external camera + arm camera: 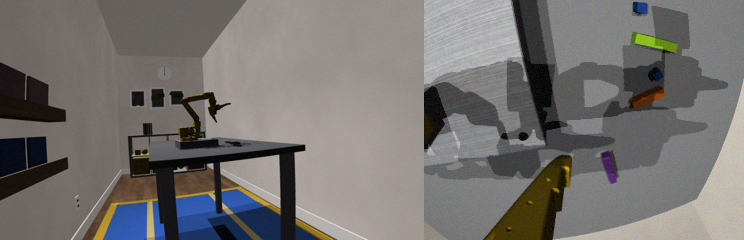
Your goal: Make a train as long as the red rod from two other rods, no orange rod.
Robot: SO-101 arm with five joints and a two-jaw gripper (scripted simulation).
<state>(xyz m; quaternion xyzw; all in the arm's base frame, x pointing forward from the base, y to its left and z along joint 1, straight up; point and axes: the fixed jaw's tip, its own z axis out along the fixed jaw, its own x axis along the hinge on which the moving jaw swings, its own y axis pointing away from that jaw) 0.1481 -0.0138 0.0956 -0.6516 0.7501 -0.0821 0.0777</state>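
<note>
Our gripper [220, 111] hangs high above the table [226, 150] with its jaws spread wide and nothing between them; in the wrist view one yellow finger [541, 202] reaches up from the bottom edge.

Counting from the gripper outward in the wrist view, we find five rods. Nearest, just beyond the fingertip and to its right, lies one purple rod [609, 167]. Further out and to the right sits one orange rod [647, 97], with one blue rod [655, 74] just past it, close but whether touching we cannot tell. Beyond these lies one lime rod [654, 42], and farthest of all a second blue rod [640, 7] near the top edge. All lie flat and apart from the purple one. We cannot find the red rod in either view.

In the exterior view the rods show only as a small coloured cluster [235, 143] on the table below the gripper, too small to count.

The table is dark grey, on four dark legs, and the arm stands on a grey base block [181, 145] on it. Under it lies a blue rug [130, 220] with yellow stripes on a wooden floor. Behind the arm stand a low shelf unit [130, 154], three framed pictures [157, 97] and one round clock [164, 73]. Two wall shelves [32, 111] hang on the side wall.
</note>
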